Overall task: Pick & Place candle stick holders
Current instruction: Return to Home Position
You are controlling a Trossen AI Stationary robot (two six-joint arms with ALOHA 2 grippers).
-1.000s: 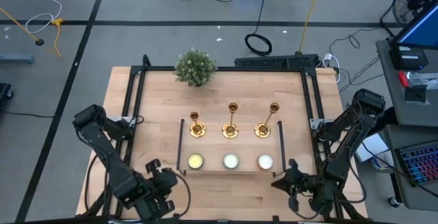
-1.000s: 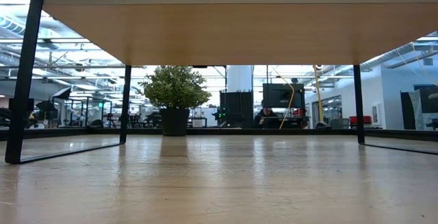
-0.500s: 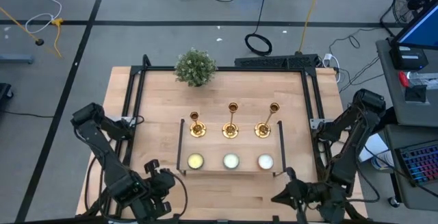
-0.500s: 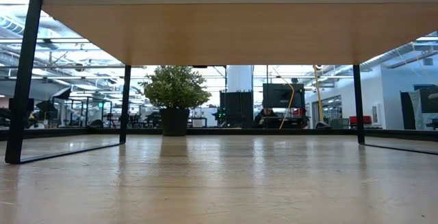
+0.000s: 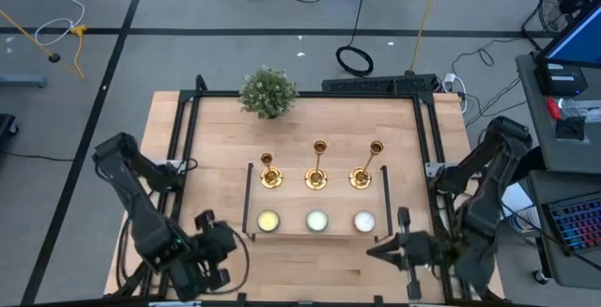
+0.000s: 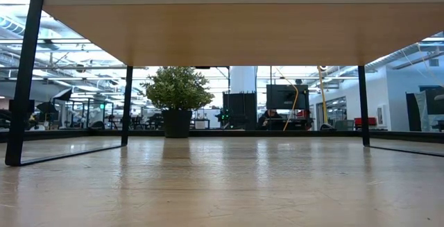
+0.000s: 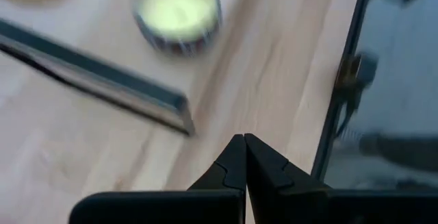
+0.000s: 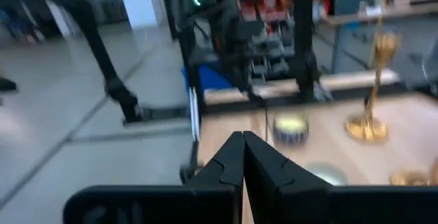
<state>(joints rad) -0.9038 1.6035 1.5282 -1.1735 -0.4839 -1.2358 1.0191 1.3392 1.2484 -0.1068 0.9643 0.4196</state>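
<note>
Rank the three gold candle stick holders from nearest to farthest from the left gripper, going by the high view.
Measured from the left gripper, low on the picture's left:
1. Left candle stick holder, at the left end of the shelf.
2. Middle candle stick holder, at the shelf's centre.
3. Right candle stick holder, at the shelf's right end.

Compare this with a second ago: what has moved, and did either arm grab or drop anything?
Both arms have risen at the table's near edge. The left gripper has gone up only a little, and the right gripper has turned at the wrist. Both are shut and empty. Unchanged: the three candle stick holders, the candles, the shelf and the plant.
</note>
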